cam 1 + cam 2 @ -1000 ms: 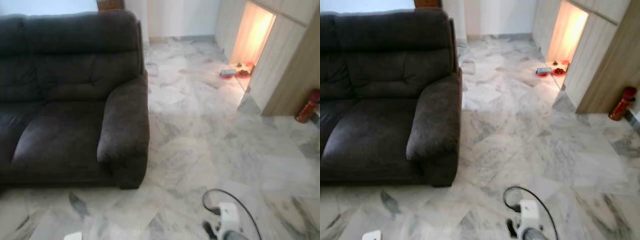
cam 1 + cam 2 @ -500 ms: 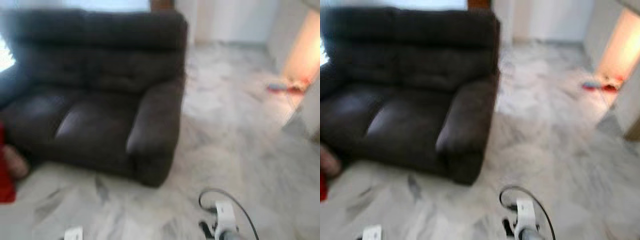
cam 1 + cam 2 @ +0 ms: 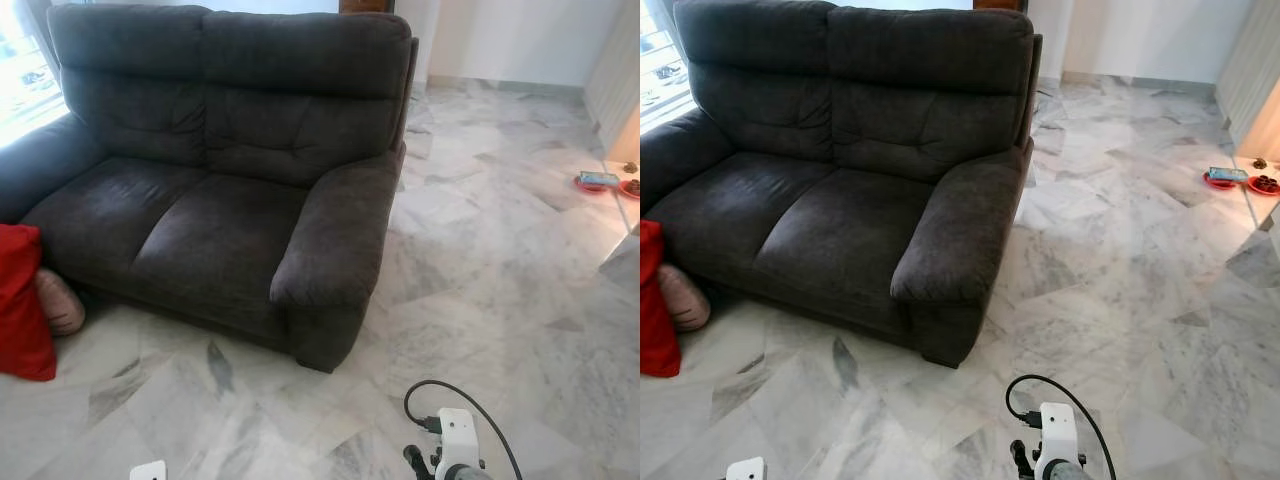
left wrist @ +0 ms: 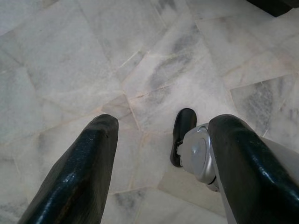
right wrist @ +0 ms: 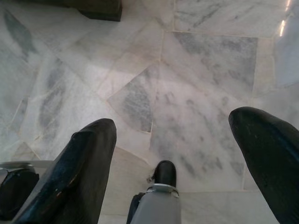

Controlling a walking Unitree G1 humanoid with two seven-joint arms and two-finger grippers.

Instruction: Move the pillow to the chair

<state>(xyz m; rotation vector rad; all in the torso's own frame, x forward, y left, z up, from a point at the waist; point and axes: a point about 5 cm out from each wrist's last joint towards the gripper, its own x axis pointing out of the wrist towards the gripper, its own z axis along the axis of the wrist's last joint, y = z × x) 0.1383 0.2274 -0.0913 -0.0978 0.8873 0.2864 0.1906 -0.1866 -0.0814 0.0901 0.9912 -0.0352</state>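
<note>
A red pillow (image 3: pixel 22 300) stands on the marble floor at the far left, leaning by the front left corner of the dark grey sofa (image 3: pixel 220 220). A pinkish cushion (image 3: pixel 62 302) lies against it, partly under the sofa's edge. Both arms hang low over the floor. In the left wrist view my left gripper (image 4: pixel 163 140) is open, with bare tiles and a foot of the robot (image 4: pixel 182 135) between its fingers. My right gripper (image 5: pixel 173 135) is open too, over bare tiles. Neither holds anything.
The sofa's right armrest (image 3: pixel 335 235) juts toward me. Pale marble floor (image 3: pixel 480 270) stretches to the right of it. Small red dishes (image 3: pixel 600 181) sit on the floor at the far right. A white wrist part with a black cable (image 3: pixel 455 435) shows at the bottom.
The camera has swung left: the sofa has slid to the right in the picture, and the red pillow and pinkish cushion have come into view. The lit doorway has left the picture.
</note>
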